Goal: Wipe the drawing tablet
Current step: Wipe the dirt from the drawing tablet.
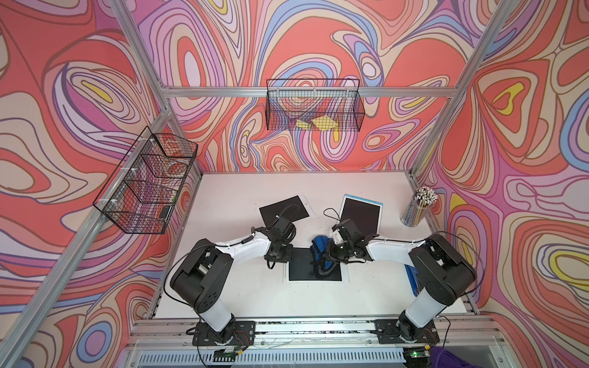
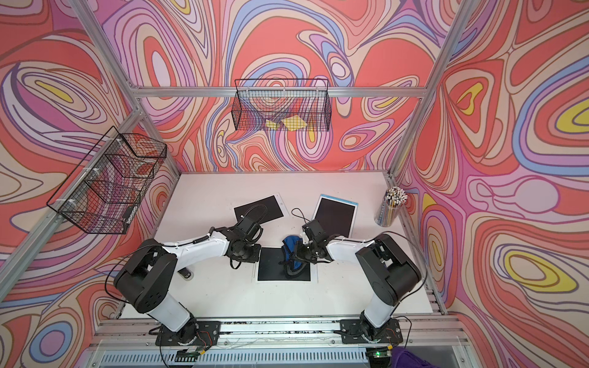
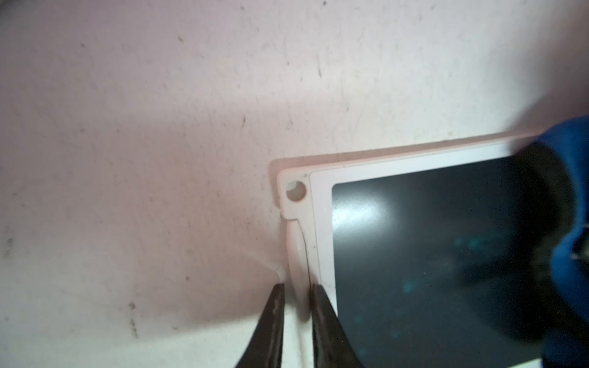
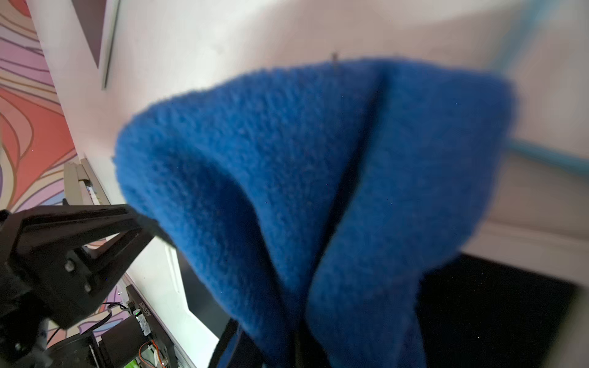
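The drawing tablet point(image 1: 301, 270) point(image 2: 271, 269), a black screen in a white frame, lies flat near the table's front middle. My left gripper point(image 1: 280, 255) point(image 3: 296, 286) stands at its left edge, jaws closed narrowly on the white rim point(image 3: 301, 242). My right gripper point(image 1: 325, 253) is shut on a blue cloth point(image 1: 320, 245) point(image 2: 291, 247) point(image 4: 287, 159). The cloth hangs down onto the right part of the screen point(image 3: 430, 255) point(image 4: 494, 302). The cloth hides the right fingertips in the right wrist view.
Two more tablets lie farther back: a tilted white-framed one point(image 1: 283, 208) and a blue-framed one point(image 1: 361, 213). A clear cup of pencils point(image 1: 417, 207) stands at the right edge. Wire baskets hang on the back wall point(image 1: 314, 105) and left wall point(image 1: 146, 181).
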Robot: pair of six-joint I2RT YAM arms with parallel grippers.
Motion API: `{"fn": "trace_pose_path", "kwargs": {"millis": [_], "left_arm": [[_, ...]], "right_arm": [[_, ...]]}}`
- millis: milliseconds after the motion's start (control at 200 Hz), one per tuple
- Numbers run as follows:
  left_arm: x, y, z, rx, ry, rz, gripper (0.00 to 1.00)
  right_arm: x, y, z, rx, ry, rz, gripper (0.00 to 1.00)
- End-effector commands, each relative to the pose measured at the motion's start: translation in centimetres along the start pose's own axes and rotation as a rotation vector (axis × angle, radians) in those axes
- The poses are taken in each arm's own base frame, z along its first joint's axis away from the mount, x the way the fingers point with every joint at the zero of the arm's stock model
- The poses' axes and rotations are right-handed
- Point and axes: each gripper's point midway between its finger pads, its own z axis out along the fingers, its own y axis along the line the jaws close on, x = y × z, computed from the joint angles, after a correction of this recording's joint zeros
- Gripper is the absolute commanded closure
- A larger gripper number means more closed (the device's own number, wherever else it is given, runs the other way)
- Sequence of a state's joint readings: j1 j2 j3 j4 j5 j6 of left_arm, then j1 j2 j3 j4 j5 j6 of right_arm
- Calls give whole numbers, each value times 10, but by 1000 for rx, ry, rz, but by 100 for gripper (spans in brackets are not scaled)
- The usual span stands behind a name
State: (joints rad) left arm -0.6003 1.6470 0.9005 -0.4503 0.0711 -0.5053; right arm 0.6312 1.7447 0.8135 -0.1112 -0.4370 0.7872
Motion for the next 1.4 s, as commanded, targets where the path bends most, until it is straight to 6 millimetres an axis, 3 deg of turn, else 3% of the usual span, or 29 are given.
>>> {"fn": "trace_pose_path", "kwargs": {"millis": [0,105,190,431,481,686,851,1107,1212,1397], "left_arm": [[28,25,17,-93,98,-22,81],[28,26,15,-97,95,-22,81],[28,27,13,-101,90,-25,81],[27,30,6,-111,76,-19,81],[27,31,6,-114,75,-17,81],[30,32,7,-118,80,-14,81],[29,31,7,-113,78,-12,81],[29,28,12,-97,87,-15,81],[30,26,13,-89,90,-17,81],[30,26,13,-84,90,-24,81]], "right_arm": [[112,-94,33,430,312,112,100],[128,-73,50,404,333,83,100],[139,-74,50,400,337,94,100],[156,-119,8,464,302,226,100],[154,-131,-2,467,281,281,100],[120,-148,-42,466,161,438,100],[94,-152,-57,499,124,472,100],[40,-117,-27,376,113,357,100],[38,-110,-3,370,165,327,100],[50,-76,39,336,242,249,100]]}}
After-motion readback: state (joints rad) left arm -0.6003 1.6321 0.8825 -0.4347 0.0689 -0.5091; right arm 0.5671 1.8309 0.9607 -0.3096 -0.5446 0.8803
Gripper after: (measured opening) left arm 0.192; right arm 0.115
